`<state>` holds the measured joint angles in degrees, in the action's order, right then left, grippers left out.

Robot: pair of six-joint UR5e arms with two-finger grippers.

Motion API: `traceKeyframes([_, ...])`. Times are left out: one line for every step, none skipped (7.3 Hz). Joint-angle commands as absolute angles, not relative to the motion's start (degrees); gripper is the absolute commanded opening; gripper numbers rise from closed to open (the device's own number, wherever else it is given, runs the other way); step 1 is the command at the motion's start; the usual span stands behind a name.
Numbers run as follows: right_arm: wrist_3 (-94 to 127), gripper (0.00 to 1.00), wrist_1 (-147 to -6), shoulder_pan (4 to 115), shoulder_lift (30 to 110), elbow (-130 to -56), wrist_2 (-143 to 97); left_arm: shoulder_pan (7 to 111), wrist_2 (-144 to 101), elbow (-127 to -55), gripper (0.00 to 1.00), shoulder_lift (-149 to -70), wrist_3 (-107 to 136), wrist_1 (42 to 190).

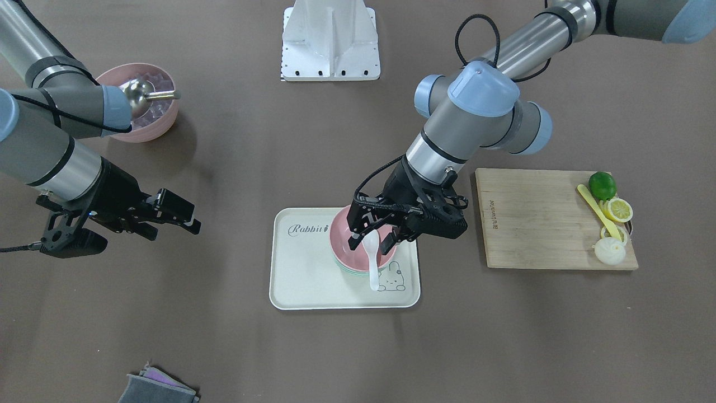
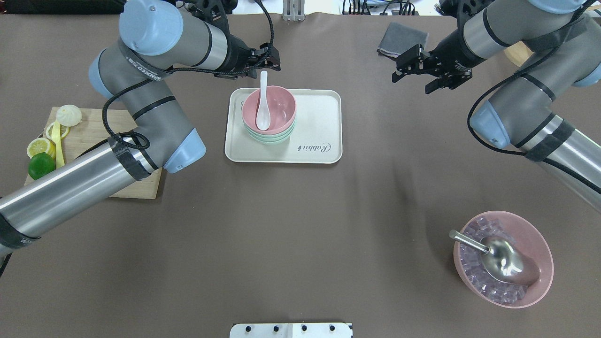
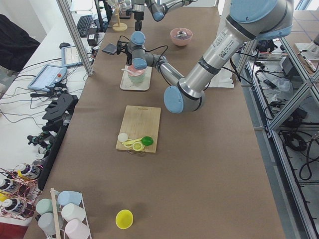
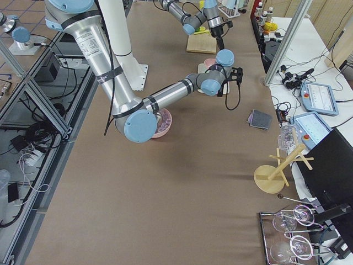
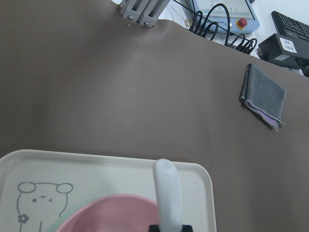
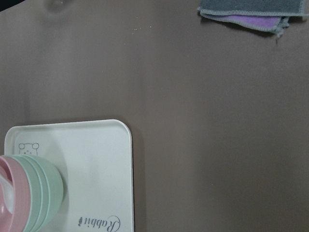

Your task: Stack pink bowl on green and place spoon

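Observation:
A pink bowl (image 2: 278, 109) sits stacked on green bowls (image 2: 270, 138) on the cream tray (image 2: 319, 117). A white spoon (image 2: 263, 105) lies in the pink bowl with its handle sticking out over the far rim. My left gripper (image 1: 371, 242) hovers just above the bowl, open, its fingers well apart on either side of the spoon (image 1: 373, 263). The left wrist view shows the spoon handle (image 5: 168, 193) over the pink bowl (image 5: 120, 215). My right gripper (image 2: 413, 77) is open and empty, off to the right of the tray. The right wrist view shows the green bowls (image 6: 48, 193).
A larger pink bowl (image 2: 540, 253) of ice cubes with a metal scoop (image 2: 497, 258) stands near right. A wooden cutting board (image 2: 94, 141) with a lime, lemon slices and a bun lies left. A grey cloth (image 2: 401, 40) lies at the far edge.

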<state>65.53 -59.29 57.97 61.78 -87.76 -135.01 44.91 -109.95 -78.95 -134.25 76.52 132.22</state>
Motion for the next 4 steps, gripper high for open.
traceKeyframes([65.48,1.00,-60.54,61.42,62.58,-88.15,-137.36,45.35,-109.34,-84.95,0.98,-126.96,74.63,132.45])
traceKeyframes([63.13,1.00,-64.39,62.83,62.84,-88.85,-136.50,46.83,-109.68,-89.69,0.99,-120.30,68.27,131.58])
traceKeyframes([54.49,1.00,-68.60,65.97,64.23,-89.03,-136.23,49.98,-110.04,-93.13,0.99,-115.80,62.81,128.70])
traceKeyframes([43.01,1.00,-75.17,69.14,65.81,-89.38,-135.19,54.45,-113.69,-96.30,0.99,-113.40,57.01,120.23])
